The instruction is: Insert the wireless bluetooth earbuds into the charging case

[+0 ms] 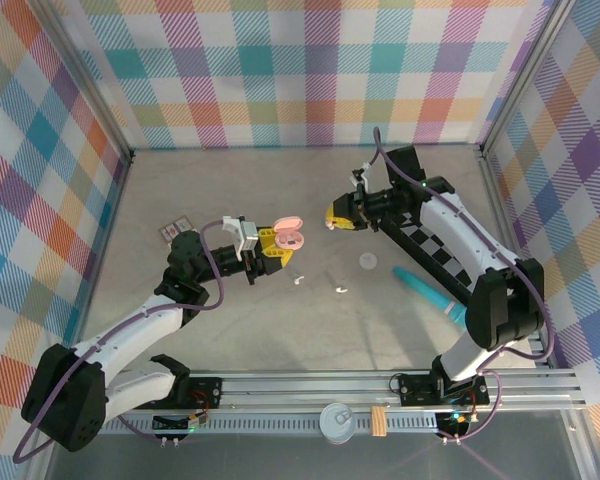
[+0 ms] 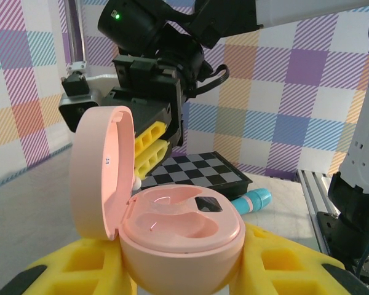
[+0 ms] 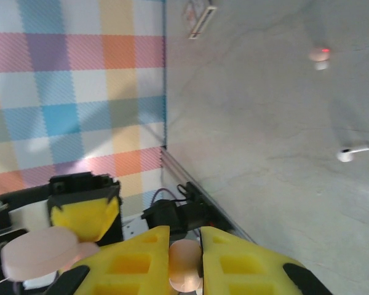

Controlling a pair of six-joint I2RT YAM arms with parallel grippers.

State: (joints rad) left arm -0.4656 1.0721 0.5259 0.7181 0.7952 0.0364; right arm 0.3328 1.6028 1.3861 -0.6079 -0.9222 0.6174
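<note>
My left gripper (image 1: 270, 244) is shut on the base of a pink charging case (image 1: 291, 236), held above the table with its lid open. In the left wrist view the case (image 2: 181, 227) sits between my yellow fingers (image 2: 283, 258); its lid (image 2: 101, 172) stands up at the left and both wells are empty. My right gripper (image 1: 334, 216) is shut on a small pink earbud (image 3: 186, 270), a short way right of the case and apart from it; its yellow fingers (image 2: 150, 150) show behind the lid. Two white earbuds (image 1: 298, 279) (image 1: 338, 289) lie on the table below the case.
A teal tube (image 1: 430, 293) lies right of centre, beside a black-and-white checkered board (image 1: 425, 240) under the right arm. A small white disc (image 1: 368, 262) rests near the earbuds. A small card (image 1: 175, 230) lies at the left. Plaid walls enclose three sides.
</note>
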